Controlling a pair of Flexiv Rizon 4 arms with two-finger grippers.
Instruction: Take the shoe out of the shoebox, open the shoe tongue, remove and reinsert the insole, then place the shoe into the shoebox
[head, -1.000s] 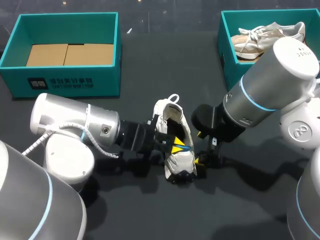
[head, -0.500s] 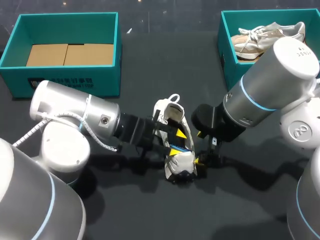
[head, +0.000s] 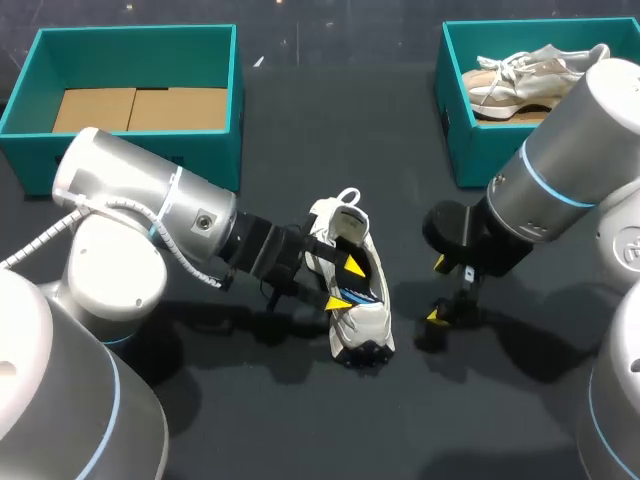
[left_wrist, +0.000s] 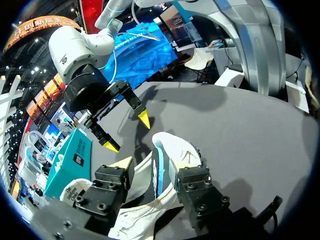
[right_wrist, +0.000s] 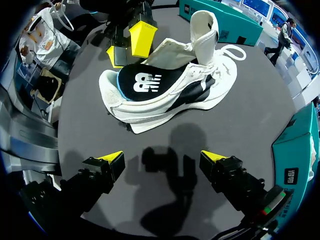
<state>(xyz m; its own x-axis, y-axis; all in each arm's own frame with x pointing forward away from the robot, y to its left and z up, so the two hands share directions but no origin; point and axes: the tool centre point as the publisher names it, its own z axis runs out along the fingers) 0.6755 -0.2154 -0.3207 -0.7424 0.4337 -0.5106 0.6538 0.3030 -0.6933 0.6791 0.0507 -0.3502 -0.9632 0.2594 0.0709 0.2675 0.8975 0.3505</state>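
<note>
And there it was, operator: your white sneaker (head: 352, 285) sat out on the dark worktop (head: 300, 420), dead centre, well apart from both shoeboxes. Its end with the white loop (head: 347, 196) pointed to 12 o'clock, the other end to 6.

Your left arm stretched in from 9 o'clock, and your left gripper (head: 345, 284) was right at the sneaker's open top. Clamped on it, or merely resting there? I couldn't tell, not from the head view and not from its own wrist view, where the sneaker filled the space just ahead of it.

Over at the sneaker's 3 o'clock, your right gripper (head: 437, 290) hung near the worktop, clear of the sneaker. Its jaws were spread wide with only bare worktop between them. The right wrist view gave you the sneaker side-on, ahead of that gripper. The black insole (right_wrist: 145, 82) showed in the opening, and a white flap (right_wrist: 204, 22) stood upright next to the loop.

Up at 10 o'clock stood the teal shoebox (head: 215, 160), with flat cardboard (head: 135, 108) on its floor. At 2 o'clock, the second teal shoebox (head: 455, 120) held a beige sneaker (head: 530, 75), partly hidden behind your right arm.
</note>
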